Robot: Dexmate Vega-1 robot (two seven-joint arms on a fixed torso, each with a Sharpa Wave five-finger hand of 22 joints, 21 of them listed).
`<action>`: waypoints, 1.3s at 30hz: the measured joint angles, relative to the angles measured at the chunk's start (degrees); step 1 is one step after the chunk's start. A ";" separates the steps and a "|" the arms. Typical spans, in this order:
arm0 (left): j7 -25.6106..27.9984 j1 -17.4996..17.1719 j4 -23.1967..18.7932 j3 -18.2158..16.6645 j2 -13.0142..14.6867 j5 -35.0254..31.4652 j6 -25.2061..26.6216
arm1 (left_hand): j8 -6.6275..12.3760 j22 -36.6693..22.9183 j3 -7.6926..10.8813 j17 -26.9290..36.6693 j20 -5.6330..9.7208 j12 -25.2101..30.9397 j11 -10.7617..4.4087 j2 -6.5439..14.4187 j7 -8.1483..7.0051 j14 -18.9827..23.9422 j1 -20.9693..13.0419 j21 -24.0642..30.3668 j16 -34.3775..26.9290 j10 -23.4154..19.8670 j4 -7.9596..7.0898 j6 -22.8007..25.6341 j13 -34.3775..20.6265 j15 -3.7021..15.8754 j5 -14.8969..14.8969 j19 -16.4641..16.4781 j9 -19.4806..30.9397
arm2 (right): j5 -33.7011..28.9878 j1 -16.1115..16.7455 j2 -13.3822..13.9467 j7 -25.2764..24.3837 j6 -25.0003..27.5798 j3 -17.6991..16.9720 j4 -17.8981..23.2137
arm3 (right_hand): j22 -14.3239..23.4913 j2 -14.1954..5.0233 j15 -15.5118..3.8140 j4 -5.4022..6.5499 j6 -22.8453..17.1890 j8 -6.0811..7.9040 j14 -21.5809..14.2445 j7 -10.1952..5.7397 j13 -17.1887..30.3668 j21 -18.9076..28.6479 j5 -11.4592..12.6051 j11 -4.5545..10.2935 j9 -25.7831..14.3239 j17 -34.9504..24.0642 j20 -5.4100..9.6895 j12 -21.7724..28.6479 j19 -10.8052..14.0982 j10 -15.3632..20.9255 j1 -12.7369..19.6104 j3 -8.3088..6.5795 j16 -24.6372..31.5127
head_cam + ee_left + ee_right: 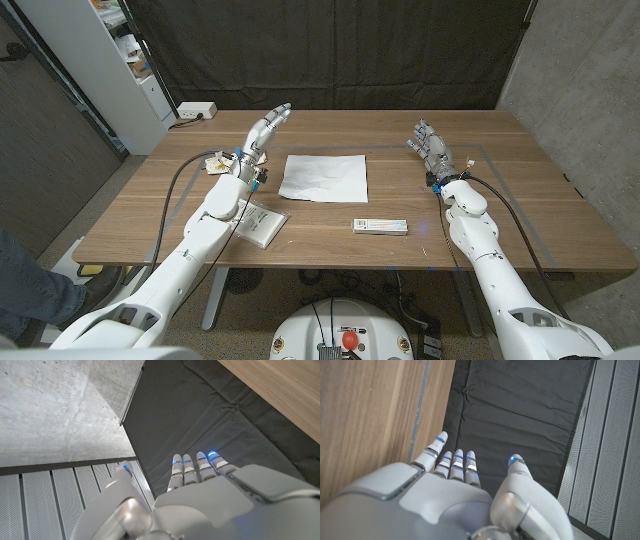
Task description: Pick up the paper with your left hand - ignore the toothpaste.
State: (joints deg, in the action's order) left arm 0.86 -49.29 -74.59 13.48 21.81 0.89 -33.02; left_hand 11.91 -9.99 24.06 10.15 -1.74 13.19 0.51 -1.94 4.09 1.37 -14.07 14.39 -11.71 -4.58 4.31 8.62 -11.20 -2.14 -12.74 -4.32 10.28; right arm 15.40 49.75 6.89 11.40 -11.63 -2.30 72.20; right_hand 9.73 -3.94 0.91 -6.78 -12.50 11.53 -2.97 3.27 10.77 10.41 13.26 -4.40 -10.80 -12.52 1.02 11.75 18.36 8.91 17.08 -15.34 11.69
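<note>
On the table (520,200), paper (324,177) lies beside toothpaste (380,225), apparently boxed.

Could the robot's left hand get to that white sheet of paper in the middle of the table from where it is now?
Probably yes. The left hand is open and holds nothing, just beside the white sheet of paper, with only bare wooden table between them. The white toothpaste box lies nearer the robot, out of the way.

Probably a lab — bare concrete wall (575,70), black curtain (330,50) behind a wooden table (150,200).
</note>
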 measured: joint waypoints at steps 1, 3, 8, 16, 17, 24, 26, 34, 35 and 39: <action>0.09 -0.05 -0.14 0.04 0.07 -0.12 -0.05 | 0.00 0.00 -0.05 0.00 0.00 0.00 0.00 0.00 0.00 0.12 0.00 0.00 0.00 0.00 0.05 0.00 0.00 0.12 0.00 0.00 0.00 | 0.00 -0.04 -0.02 0.02 -0.06 -0.01 -0.06 | 0.00 0.00 0.00 0.00 0.00 0.00 0.00 0.00 0.00 0.00 0.00 0.00 0.00 0.00 0.00 0.00 0.00 0.00 0.00 0.00 0.00; 0.53 -0.12 -0.29 0.10 0.14 -0.76 -0.18 | 0.00 0.00 -0.05 0.00 0.00 0.00 -0.12 0.00 -0.20 0.23 0.00 0.00 0.00 -0.12 0.05 0.20 0.00 0.23 0.00 0.00 0.00 | -0.01 -0.31 -0.11 0.16 -0.25 -0.06 -0.49 | 0.00 0.02 0.00 0.00 0.00 0.00 0.00 0.00 0.00 0.00 0.00 0.00 0.00 0.00 0.00 0.00 0.00 0.00 -0.02 0.00 0.00; 1.19 -0.21 -0.56 0.21 0.23 -1.69 -0.76 | 0.00 0.00 -0.05 0.00 0.00 0.00 -0.21 0.00 -0.41 0.52 0.00 -0.15 0.00 -0.21 0.05 0.40 0.00 -0.05 0.00 0.00 -0.01 | -0.09 -0.66 -0.24 0.30 -0.40 -0.11 -1.05 | 0.00 0.25 0.00 0.00 0.00 0.00 0.00 0.00 0.00 0.00 0.00 0.00 0.00 0.00 0.00 0.00 0.00 0.00 -0.25 0.00 0.00; 1.67 -0.22 -0.89 0.52 0.33 -2.55 -1.17 | 0.00 0.00 -0.01 0.00 0.00 0.00 0.11 0.23 -0.09 0.70 -0.23 -0.22 0.00 -0.51 0.09 0.71 0.00 0.13 0.00 0.00 -0.01 | -0.22 -1.22 -0.34 0.51 -0.64 -0.33 -1.79 | 0.00 0.32 0.00 0.00 0.01 0.00 0.00 0.00 0.00 0.00 0.00 0.00 0.00 -0.01 0.00 0.00 0.00 0.00 -0.32 0.00 0.00; 1.67 -0.22 -0.98 0.61 0.36 -2.55 -1.17 | 0.00 0.00 0.11 0.00 0.00 0.00 0.11 0.23 -0.10 0.70 -0.23 -0.22 0.00 -0.51 0.21 0.71 0.00 0.12 -0.16 0.00 -0.01 | -0.24 -1.22 -0.34 0.59 -0.67 -0.33 -1.79 | 0.00 0.32 0.00 0.00 0.00 0.00 0.00 0.00 0.00 0.00 0.00 0.00 0.00 -0.01 0.00 0.00 0.00 0.00 -0.32 0.00 0.00; 1.68 -0.07 -1.67 1.07 0.57 -3.33 -1.17 | 0.00 0.00 0.18 0.00 0.00 0.00 0.11 0.45 -0.10 0.70 -0.45 -0.22 0.00 -0.51 0.28 0.70 0.00 0.12 -0.41 0.00 -0.01 | -0.44 -1.80 -0.32 0.76 -0.82 -0.60 -2.42 | 0.00 0.32 0.00 0.00 0.01 0.00 0.00 0.00 0.00 0.00 0.00 0.00 0.01 -0.01 0.00 0.00 0.00 0.00 -0.32 0.00 0.00; 1.68 -0.06 -1.89 1.19 0.63 -3.33 -1.17 | 0.00 0.00 0.18 0.00 0.00 0.00 0.11 0.45 -0.10 0.70 -0.45 -0.22 0.29 -0.51 0.28 0.70 0.00 0.12 -0.41 0.00 -0.01 | -0.45 -1.80 -0.32 0.80 -0.87 -0.60 -2.42 | 0.00 0.32 0.00 0.00 0.01 0.00 0.00 0.00 0.00 0.00 0.00 0.00 0.01 -0.01 0.00 0.00 0.00 0.00 -0.32 0.00 0.00; 1.68 -0.02 -2.90 1.72 1.06 -4.33 -0.46 | 0.00 0.00 0.35 0.00 0.00 0.00 0.11 0.76 -0.10 0.69 -0.76 -0.66 0.32 -0.51 0.44 0.70 -0.01 0.12 -0.41 -0.01 -0.02 | -0.48 -2.21 -0.24 1.09 -0.96 -0.96 -3.27 | 0.00 0.31 0.00 0.00 0.01 0.00 0.00 0.00 0.00 0.00 0.00 0.00 0.01 -0.01 0.00 0.00 0.00 0.00 -0.32 0.00 0.00; 1.65 -0.02 -3.02 1.77 1.11 -4.85 -0.08 | 0.00 0.00 0.36 0.00 0.00 0.00 0.11 0.76 -0.10 0.70 -0.76 -0.66 0.32 -0.51 0.45 0.70 0.00 0.12 -0.41 -0.01 -0.02 | -0.48 -2.26 -0.16 1.13 -0.96 -1.10 -3.37 | 0.00 0.31 0.00 0.00 0.01 0.00 0.00 0.00 0.00 0.00 0.00 0.00 0.01 -0.01 0.00 0.00 0.00 0.00 -0.32 0.00 0.00; 1.67 -0.07 -3.69 1.99 1.35 -5.37 0.23 | 0.00 0.00 0.36 0.00 0.00 0.00 -0.20 0.76 -0.10 0.69 -0.76 -0.66 0.32 -0.82 0.45 0.70 -0.01 0.12 -0.41 -0.01 -0.02 | -0.49 -2.26 -0.10 1.21 -0.97 -1.21 -3.38 | 0.00 0.31 0.00 0.00 0.01 0.00 0.00 0.01 0.04 0.00 0.00 0.00 0.01 -0.01 -0.01 0.00 -0.01 -0.01 -0.32 0.00 0.00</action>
State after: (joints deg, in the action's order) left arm 2.52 -49.36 -78.29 15.47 23.16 -4.48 -32.80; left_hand 11.91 -9.99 24.42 10.15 -1.73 13.19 0.31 -1.18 3.99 2.06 -14.83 13.73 -11.39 -5.40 4.76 9.32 -11.21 -2.01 -13.15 -4.32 10.26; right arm 14.92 47.49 6.79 12.60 -12.60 -3.51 68.83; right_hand 9.72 -3.63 0.91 -6.78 -12.49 11.53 -2.97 3.27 10.81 10.41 13.26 -4.40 -10.79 -12.53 1.00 11.75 18.35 8.90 16.77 -15.34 11.69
